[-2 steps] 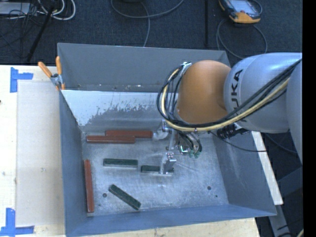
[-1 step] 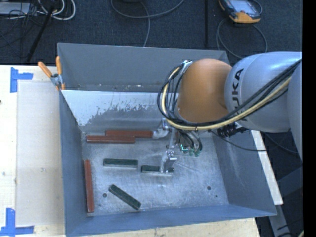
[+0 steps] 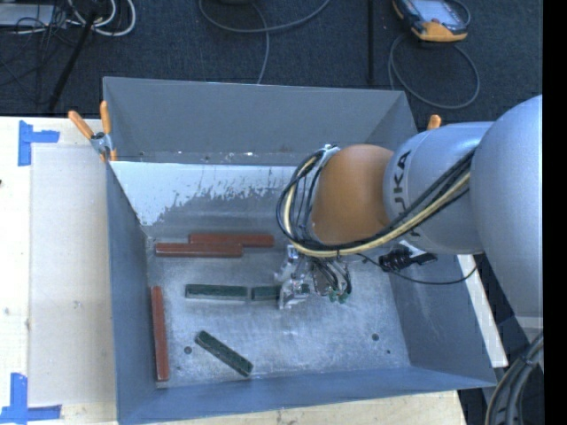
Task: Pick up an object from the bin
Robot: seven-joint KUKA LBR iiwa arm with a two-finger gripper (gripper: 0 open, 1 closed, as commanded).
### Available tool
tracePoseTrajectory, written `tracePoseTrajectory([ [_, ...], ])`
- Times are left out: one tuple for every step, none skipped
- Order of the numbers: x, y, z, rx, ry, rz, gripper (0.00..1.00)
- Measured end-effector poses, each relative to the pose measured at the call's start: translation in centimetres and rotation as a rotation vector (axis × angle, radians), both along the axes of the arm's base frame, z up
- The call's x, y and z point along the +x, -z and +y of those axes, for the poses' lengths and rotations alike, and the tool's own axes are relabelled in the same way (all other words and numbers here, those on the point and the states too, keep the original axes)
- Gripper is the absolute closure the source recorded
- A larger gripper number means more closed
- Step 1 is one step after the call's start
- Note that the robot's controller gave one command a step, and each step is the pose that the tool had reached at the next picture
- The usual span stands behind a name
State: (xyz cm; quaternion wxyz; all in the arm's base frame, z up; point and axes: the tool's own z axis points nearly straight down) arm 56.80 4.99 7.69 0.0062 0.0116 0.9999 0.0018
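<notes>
Robot arm (image 3: 500, 193): smooth, rounded silver-grey links with dark KUKA lettering (image 3: 404, 172) near the wrist. A domed orange cover (image 3: 350, 193) caps the wrist, and black and pale yellow cables (image 3: 294, 204) loop beside it. Small bare-metal gripper (image 3: 292, 297) with fine wiring.

Light in here is even and fairly bright, falling from above. The bin's (image 3: 257, 122) back wall, at 12 o'clock, shows pale streaked glare; the arm (image 3: 461, 193) shades the floor toward 3 o'clock.
</notes>
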Motion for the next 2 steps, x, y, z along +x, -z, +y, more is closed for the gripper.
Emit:
tracePoseTrajectory([
  [0.0,0.0,0.0,0.000,0.000,0.000,1.00],
  [-1.8,-14.5,1.3,-0.002,0.032,0.010,1.00],
])
